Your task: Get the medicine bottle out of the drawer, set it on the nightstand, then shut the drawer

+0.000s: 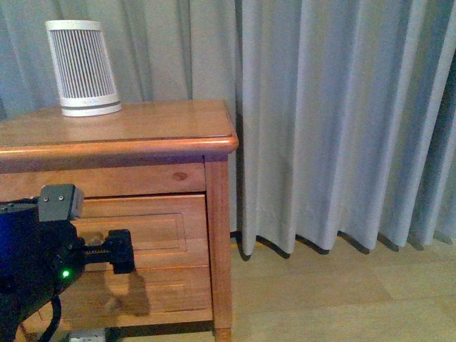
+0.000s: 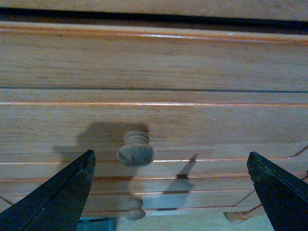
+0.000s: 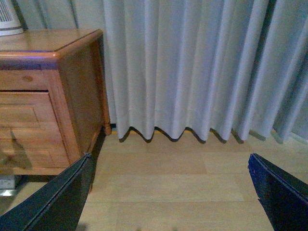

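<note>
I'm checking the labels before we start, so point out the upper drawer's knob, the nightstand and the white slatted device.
upper drawer's knob (image 2: 135, 150): left wrist view, on its round face.
nightstand (image 1: 157, 125): front view, on the bare top.
white slatted device (image 1: 82, 64): front view, on its slatted side.

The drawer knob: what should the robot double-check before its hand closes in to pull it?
1. Left hand open: ok, fingers spread wide.
2. Knob between the fingers: ok, though nearer one finger than the other.
3. Correct knob targeted: ok, the lower knob sits well below.
4. Drawer open: not ok, it looks shut.
5. Medicine bottle located: cannot tell, none in view.
6. Room on the nightstand: ok, bare wood beside the white slatted device.
</note>
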